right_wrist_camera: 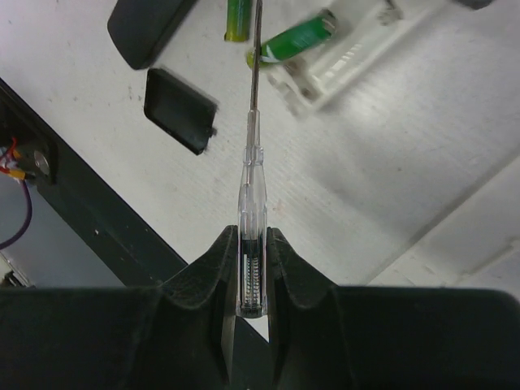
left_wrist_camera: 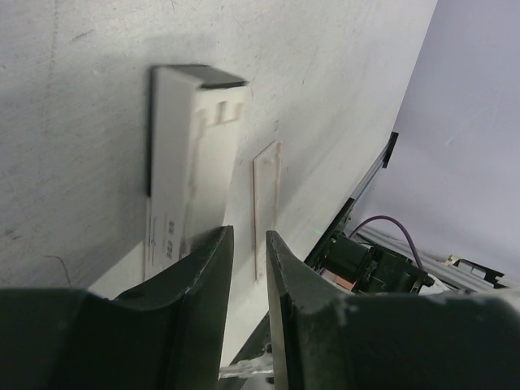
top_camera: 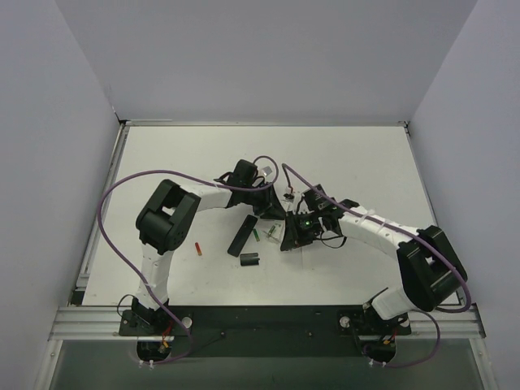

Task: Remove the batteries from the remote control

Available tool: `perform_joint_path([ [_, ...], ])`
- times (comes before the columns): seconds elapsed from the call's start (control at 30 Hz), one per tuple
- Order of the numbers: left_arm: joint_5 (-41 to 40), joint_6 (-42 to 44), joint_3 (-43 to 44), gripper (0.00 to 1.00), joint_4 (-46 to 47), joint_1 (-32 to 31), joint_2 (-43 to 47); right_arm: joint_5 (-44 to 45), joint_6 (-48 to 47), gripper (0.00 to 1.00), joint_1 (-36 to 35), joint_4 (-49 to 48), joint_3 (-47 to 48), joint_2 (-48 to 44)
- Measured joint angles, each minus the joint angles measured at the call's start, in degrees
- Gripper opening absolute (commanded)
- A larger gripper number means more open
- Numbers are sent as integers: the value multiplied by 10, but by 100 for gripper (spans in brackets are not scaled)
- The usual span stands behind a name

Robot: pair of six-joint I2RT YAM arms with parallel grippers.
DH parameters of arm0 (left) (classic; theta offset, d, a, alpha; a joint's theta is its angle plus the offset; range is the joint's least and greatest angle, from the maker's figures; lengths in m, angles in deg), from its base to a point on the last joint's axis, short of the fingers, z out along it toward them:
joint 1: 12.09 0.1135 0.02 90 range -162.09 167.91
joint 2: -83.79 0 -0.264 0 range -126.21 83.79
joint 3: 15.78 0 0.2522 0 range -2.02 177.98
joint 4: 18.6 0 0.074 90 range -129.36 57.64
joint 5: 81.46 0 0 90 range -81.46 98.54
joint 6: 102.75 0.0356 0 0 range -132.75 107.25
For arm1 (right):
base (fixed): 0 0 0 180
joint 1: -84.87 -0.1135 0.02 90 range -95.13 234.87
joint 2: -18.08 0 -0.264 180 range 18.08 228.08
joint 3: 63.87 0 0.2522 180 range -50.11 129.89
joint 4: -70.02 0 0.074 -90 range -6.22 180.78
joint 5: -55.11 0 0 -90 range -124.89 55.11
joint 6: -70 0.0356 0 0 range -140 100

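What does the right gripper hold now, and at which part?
The right gripper pinches a clear-handled screwdriver at the rear end of its handle.

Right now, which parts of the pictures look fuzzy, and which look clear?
Right wrist view: the green battery at the tool's tip is smeared, while the clear screwdriver in the right claw looks sharp. Left wrist view: the far end of the white remote is blurry, and the left claw is dark. Top view: soft, even light, faint shadows.

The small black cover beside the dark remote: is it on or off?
Off. The black cover lies flat on the table, clear of the dark remote, with a gap between them.
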Motion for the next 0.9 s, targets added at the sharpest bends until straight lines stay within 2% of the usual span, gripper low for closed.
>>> perform_joint_path([
  [0.2,-15,2,0,34,-10,-5,-1,8,0,0,-45,0,-3,14],
  [0.5,-25,4,-2,34,-22,-6,-2,21,5,0,-45,7,-11,-9],
  [0.73,-19,8,14,35,-33,-6,-2,28,13,0,-45,23,-12,-61],
  [0.87,-6,15,53,35,-43,-6,-2,36,13,0,-43,41,-20,-115],
  [0.9,-3,22,70,38,-54,-6,-1,38,14,0,-41,49,-23,-131],
])
